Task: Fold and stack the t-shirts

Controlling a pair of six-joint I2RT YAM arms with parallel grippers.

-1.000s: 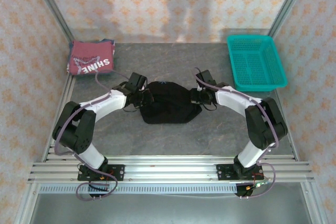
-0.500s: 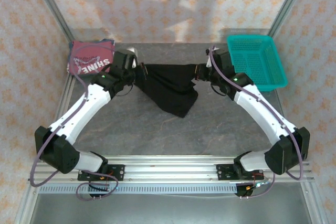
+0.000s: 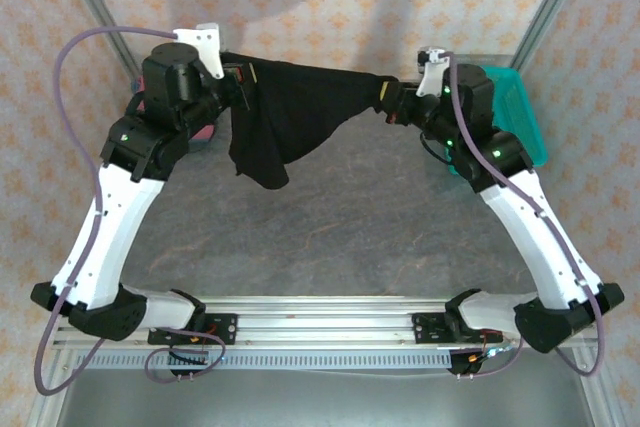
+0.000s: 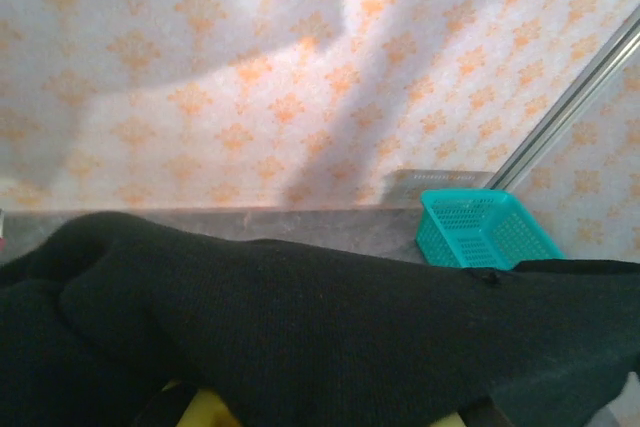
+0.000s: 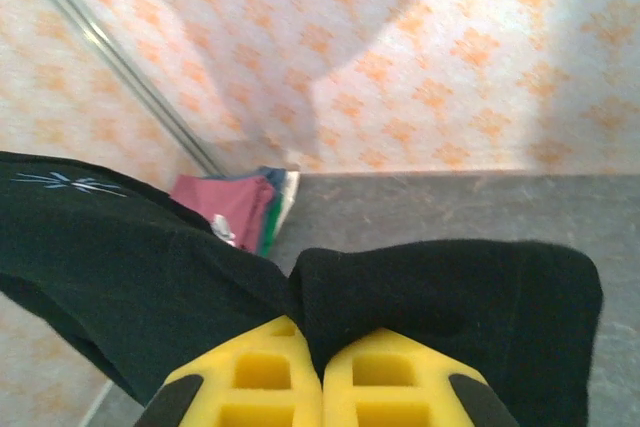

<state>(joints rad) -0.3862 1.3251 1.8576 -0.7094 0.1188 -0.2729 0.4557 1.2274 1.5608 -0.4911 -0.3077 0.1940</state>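
Observation:
The black t-shirt (image 3: 290,117) hangs in the air over the back of the table, stretched between both grippers, its free part drooping to a point below the left side. My left gripper (image 3: 240,82) is shut on its left end; in the left wrist view the black cloth (image 4: 300,327) drapes over the jaws. My right gripper (image 5: 322,347) is shut on the other end, yellow pads (image 5: 260,372) pinching a fold. A light-blue star-like mark (image 5: 60,182) shows on the cloth. The dark red t-shirt (image 5: 235,209) lies folded on a small pile in the far left corner.
A teal mesh basket (image 3: 520,117) stands at the back right, partly behind the right arm, and shows as well in the left wrist view (image 4: 485,230). Patterned walls and metal posts close in the table (image 3: 350,237). The left arm covers most of the corner pile.
Both arms have risen and swung toward the back, lifting the black t-shirt off the table; it went from a bunched heap to hanging stretched between the grippers.

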